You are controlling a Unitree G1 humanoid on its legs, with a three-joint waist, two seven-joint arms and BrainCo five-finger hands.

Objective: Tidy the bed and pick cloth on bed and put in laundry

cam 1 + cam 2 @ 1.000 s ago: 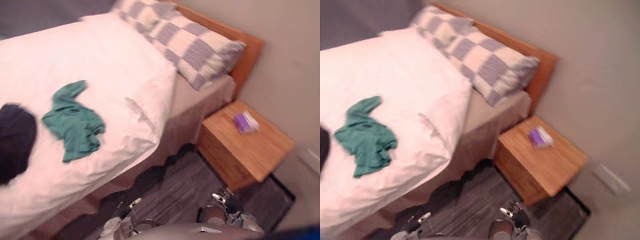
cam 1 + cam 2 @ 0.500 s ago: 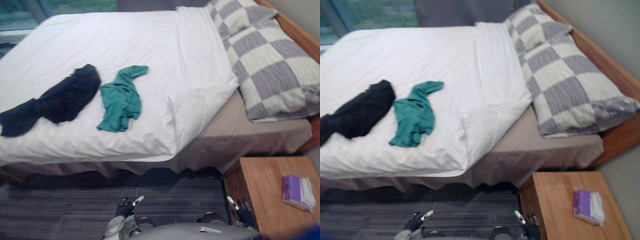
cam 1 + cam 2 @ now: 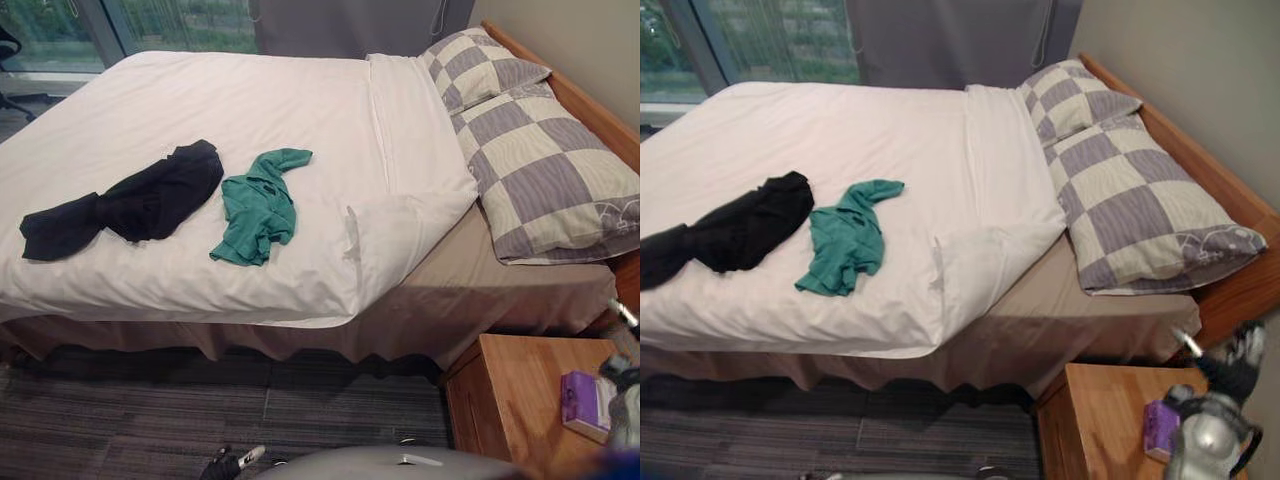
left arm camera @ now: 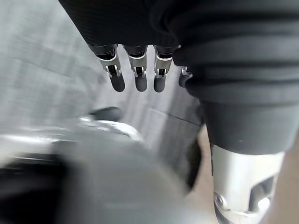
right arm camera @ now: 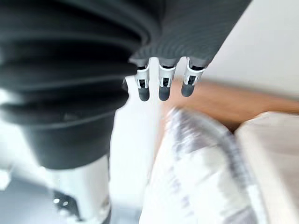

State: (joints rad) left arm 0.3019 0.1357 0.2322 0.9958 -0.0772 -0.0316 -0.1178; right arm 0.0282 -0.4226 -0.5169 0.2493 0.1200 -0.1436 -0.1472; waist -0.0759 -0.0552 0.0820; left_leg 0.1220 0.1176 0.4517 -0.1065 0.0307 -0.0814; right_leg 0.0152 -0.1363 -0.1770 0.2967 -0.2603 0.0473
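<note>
A black cloth (image 3: 130,200) and a green cloth (image 3: 258,205) lie crumpled side by side on the white duvet (image 3: 250,110) of the bed, the black one further left. My left hand (image 3: 228,463) hangs low over the grey floor, well short of the bed; its fingers (image 4: 136,77) are straight and hold nothing. Raised at the far right above the wooden nightstand (image 3: 1100,420) is my right hand (image 3: 1235,360). Its fingers (image 5: 161,86) are relaxed and empty, with the checked pillow (image 5: 201,177) showing past them. Both hands are far from the cloths.
Two checked pillows (image 3: 540,170) lie against the wooden headboard (image 3: 590,100). The duvet's near right corner is folded back, baring a beige sheet (image 3: 470,275). A purple and white pack (image 3: 585,400) sits on the nightstand. Grey carpet (image 3: 200,410) runs along the bed's front.
The camera has swung and risen, so the whole bed sits squarer in view. My right hand has risen to the right, over the nightstand. The cloths lie as before.
</note>
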